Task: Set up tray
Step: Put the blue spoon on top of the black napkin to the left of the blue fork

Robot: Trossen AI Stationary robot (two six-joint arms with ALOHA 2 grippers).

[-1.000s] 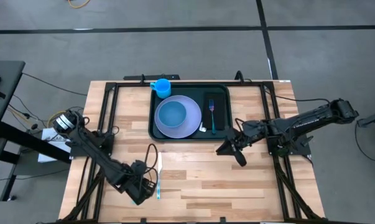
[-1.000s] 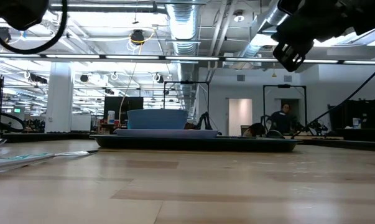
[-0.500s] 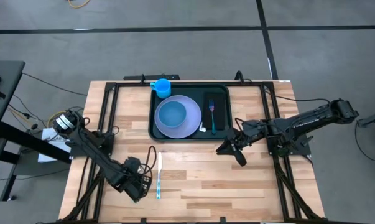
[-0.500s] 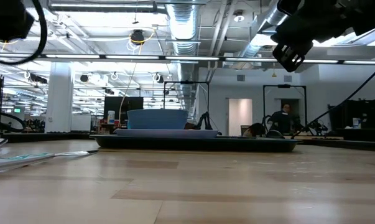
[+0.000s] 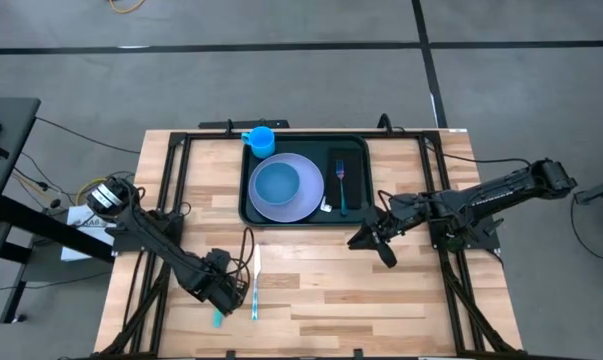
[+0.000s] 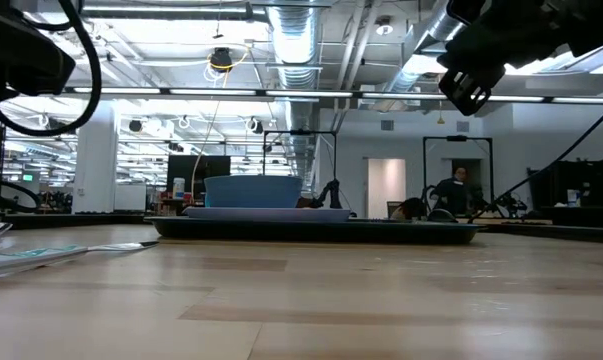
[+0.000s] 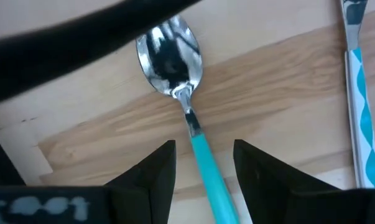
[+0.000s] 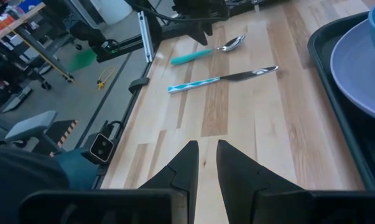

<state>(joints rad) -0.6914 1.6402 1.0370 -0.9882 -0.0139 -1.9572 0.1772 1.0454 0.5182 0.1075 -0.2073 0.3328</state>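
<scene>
Spoon w/ teal handle between left fingers, spread, not touching; right fingers nearly closed, empty.

- Even, bright overhead light; shadows on the table are soft.
- Ceiling lights glare in the low view.
- The spoon bowl mirrors dark shapes; nearby fingers look blurred.

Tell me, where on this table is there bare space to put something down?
The bare wood between the tray and the near table edge, beside the knife, is free. So is the strip left of the tray. The tray itself is crowded. The left hand hovers over the spoon.
</scene>
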